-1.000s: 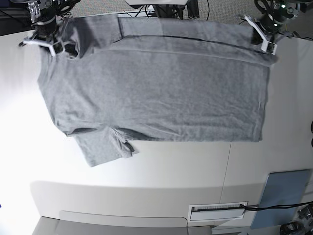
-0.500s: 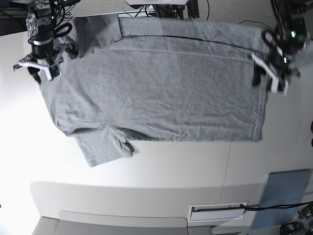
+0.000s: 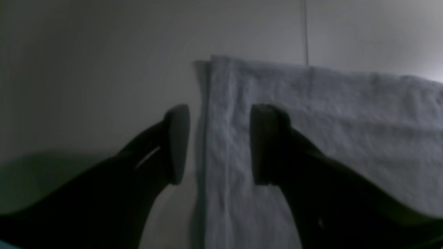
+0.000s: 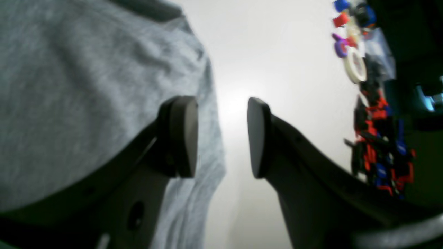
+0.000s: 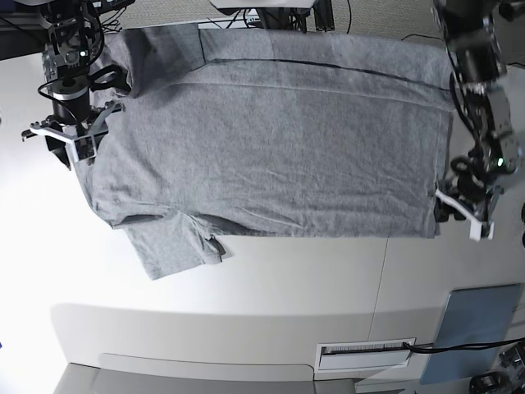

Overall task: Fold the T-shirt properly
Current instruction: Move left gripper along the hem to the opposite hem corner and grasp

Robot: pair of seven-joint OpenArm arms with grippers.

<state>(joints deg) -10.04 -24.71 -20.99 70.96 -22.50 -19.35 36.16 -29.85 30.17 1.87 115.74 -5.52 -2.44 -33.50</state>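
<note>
The grey T-shirt (image 5: 271,148) lies spread flat on the white table (image 5: 246,287), plain side up, with no lettering showing. Its far edge is folded over in a band, and one sleeve (image 5: 174,245) sticks out at the near left. My left gripper (image 5: 462,212) is open at the shirt's near right hem corner. In the left wrist view the gripper (image 3: 219,145) straddles the hem edge of the shirt (image 3: 328,121). My right gripper (image 5: 61,144) is open at the shirt's left edge. In the right wrist view the gripper (image 4: 221,138) has the shirt's edge (image 4: 86,86) beside its left finger.
A flat blue-grey pad (image 5: 477,328) lies at the near right. A white slotted label (image 5: 365,354) sits near the front edge, and a seam (image 5: 382,279) runs across the table. Colourful clutter (image 4: 377,145) and a tape roll (image 4: 356,65) lie beyond the table's left side.
Both grippers have moved from the shirt's far corners toward the front along its side edges. The left one came to the near hem corner. The shirt has barely shifted.
</note>
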